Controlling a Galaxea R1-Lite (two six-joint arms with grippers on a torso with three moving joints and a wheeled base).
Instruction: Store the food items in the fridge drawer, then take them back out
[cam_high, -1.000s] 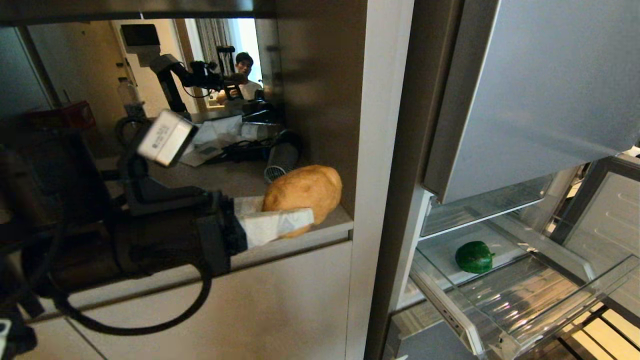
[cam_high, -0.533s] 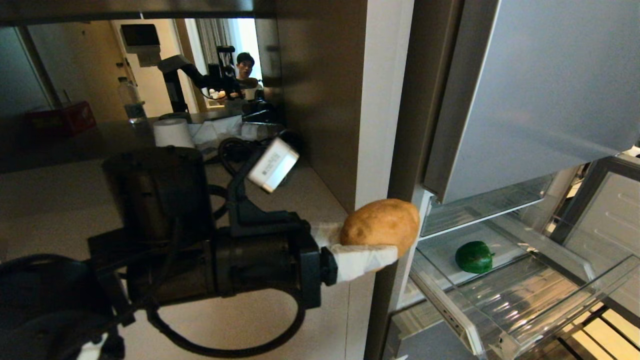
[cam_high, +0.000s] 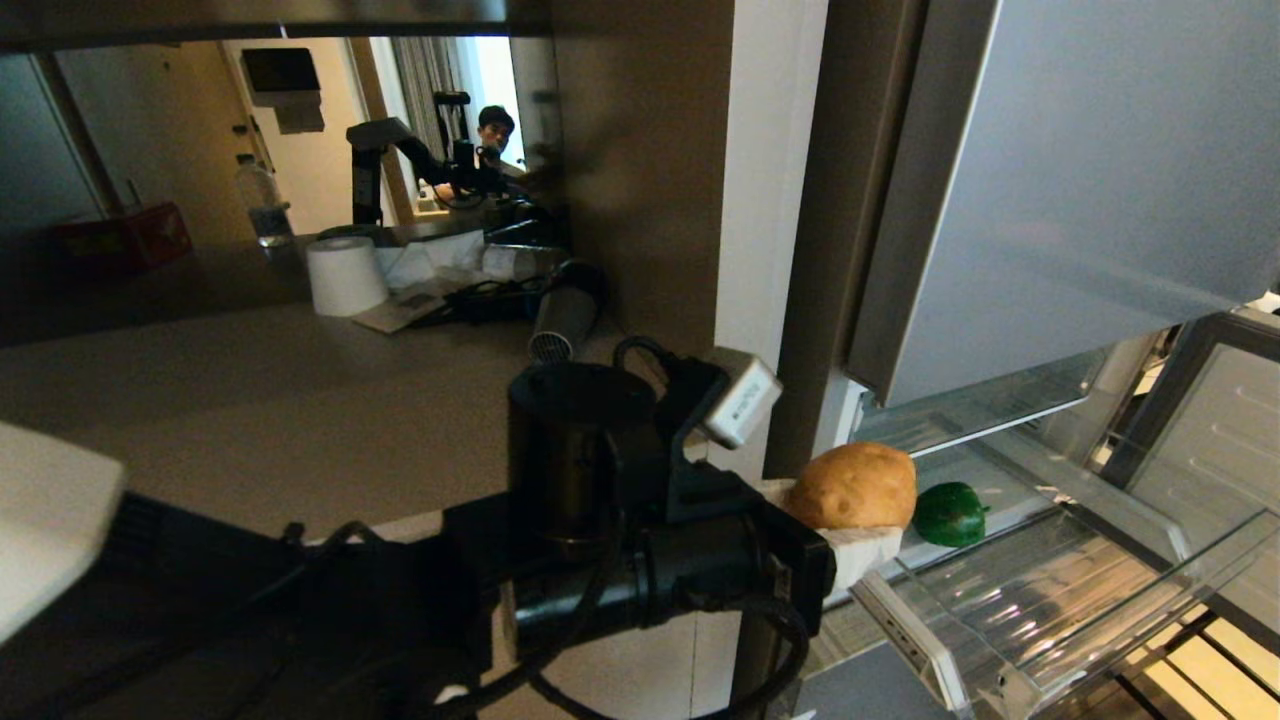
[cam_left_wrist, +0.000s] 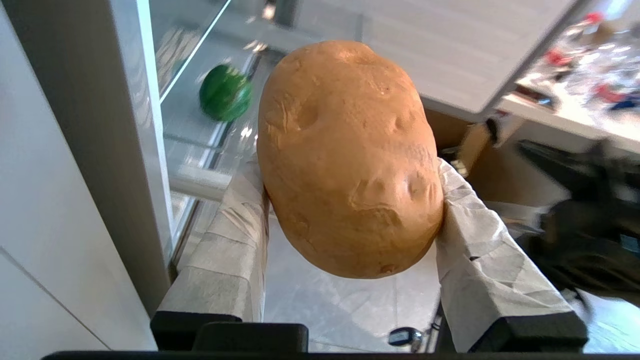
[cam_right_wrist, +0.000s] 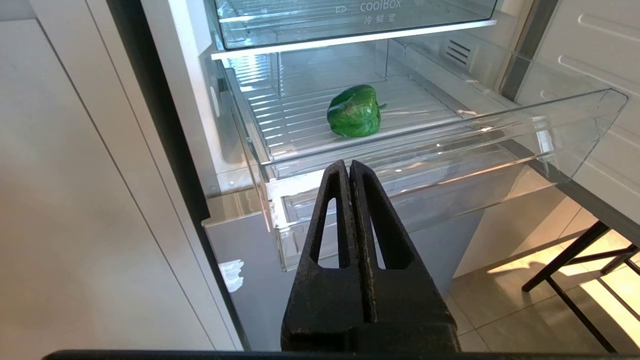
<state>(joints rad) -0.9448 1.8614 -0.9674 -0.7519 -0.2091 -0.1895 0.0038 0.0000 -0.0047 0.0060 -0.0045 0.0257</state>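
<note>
Storing step, 2nd item. Potato (cam_high: 853, 485) gripped in left pincer (cam_high: 868, 528), held at drawer (cam_high: 1010, 640) edge nr pepper (cam_high: 948, 514). Right pincer (cam_right_wrist: 350, 172) shut, empty. Next, judged: potato carried over the bin, lowered, released.

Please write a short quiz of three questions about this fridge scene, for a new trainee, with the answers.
1. True or false: the green bell pepper lies inside the fridge drawer.
2. What does the left gripper hold? A) water bottle B) potato C) paper roll
3. In one word, what is the state of the right gripper?

Key: 1 true; 2 B; 3 shut.
</note>
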